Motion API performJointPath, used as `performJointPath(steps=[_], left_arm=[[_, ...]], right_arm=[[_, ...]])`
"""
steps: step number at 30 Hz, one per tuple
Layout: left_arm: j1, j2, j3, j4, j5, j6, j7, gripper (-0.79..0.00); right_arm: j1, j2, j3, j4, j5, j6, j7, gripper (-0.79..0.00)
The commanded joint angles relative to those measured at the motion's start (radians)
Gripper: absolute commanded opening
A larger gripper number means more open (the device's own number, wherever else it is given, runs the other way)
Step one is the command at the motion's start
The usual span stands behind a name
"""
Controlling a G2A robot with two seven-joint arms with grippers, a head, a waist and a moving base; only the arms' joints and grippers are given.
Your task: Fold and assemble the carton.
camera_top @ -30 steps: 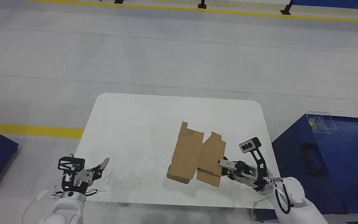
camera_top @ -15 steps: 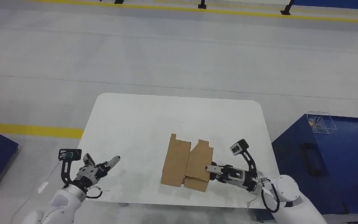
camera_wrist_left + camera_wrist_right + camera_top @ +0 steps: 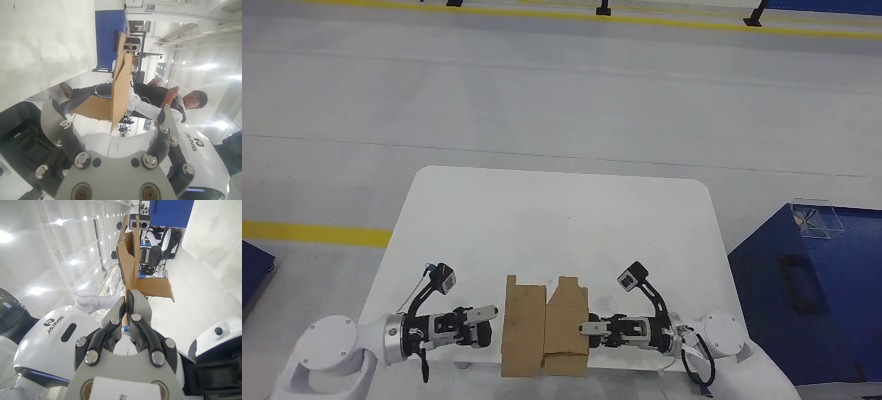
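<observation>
Cardboard carton point(image 3: 545, 325) pinched in right hand point(image 3: 587, 328); left hand point(image 3: 489, 317) spread alongside.

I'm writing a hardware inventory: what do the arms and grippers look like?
Both arms have glossy white shells with black cables. The left gripper and right gripper have black linkages with silver rivets, pale grey fingers, and black wrist cameras.

Large industrial robotics hall: white rounded-corner bench point(image 3: 542, 210) on a wide pale grey floor point(image 3: 542, 90) marked with yellow lines point(image 3: 312, 234), a blue metal cabinet point(image 3: 842, 290) alongside, rows of round ceiling lamps point(image 3: 91, 249) high overhead.
</observation>
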Motion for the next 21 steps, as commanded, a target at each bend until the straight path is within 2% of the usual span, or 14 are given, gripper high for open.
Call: performJointPath(steps=[1, 3, 4, 5, 6, 7, 8, 20, 21], left_arm=[[-0.01, 0.001, 0.031, 0.009, 0.009, 0.003, -0.002, 0.0], [-0.019, 0.002, 0.048, 0.015, 0.005, -0.002, -0.008, 0.0], [-0.021, 0.003, 0.053, 0.015, 0.009, -0.004, -0.008, -0.04], [-0.021, 0.005, 0.059, 0.014, 0.011, -0.004, -0.012, -0.123], [-0.022, 0.005, 0.063, 0.012, 0.004, -0.01, -0.015, -0.474], [-0.02, 0.006, 0.063, 0.011, -0.002, -0.018, -0.015, -0.763], [-0.018, 0.008, 0.062, 0.012, -0.003, -0.023, -0.014, -0.785], [-0.02, 0.023, 0.035, 0.049, -0.104, -0.035, -0.025, -0.785], [-0.02, 0.024, 0.035, 0.048, -0.114, -0.036, -0.034, -0.785]], right_arm=[[0.015, -0.004, -0.021, 0.004, -0.023, 0.007, -0.004, -0.785], [0.03, -0.009, -0.04, 0.008, -0.053, 0.004, -0.019, -0.785], [0.035, -0.012, -0.05, 0.01, -0.056, 0.005, -0.022, -0.785], [0.04, -0.014, -0.056, 0.012, -0.054, 0.005, -0.024, -0.785], [0.045, -0.016, -0.061, 0.014, -0.052, 0.005, -0.025, -0.785], [0.05, -0.018, -0.065, 0.017, -0.051, 0.004, -0.027, -0.785], [0.055, -0.02, -0.068, 0.021, -0.049, 0.004, -0.028, -0.785], [0.091, -0.037, -0.1, 0.048, 0.0, 0.037, -0.04, -0.785], [0.091, -0.037, -0.1, 0.048, 0.0, 0.037, -0.04, -0.474]])
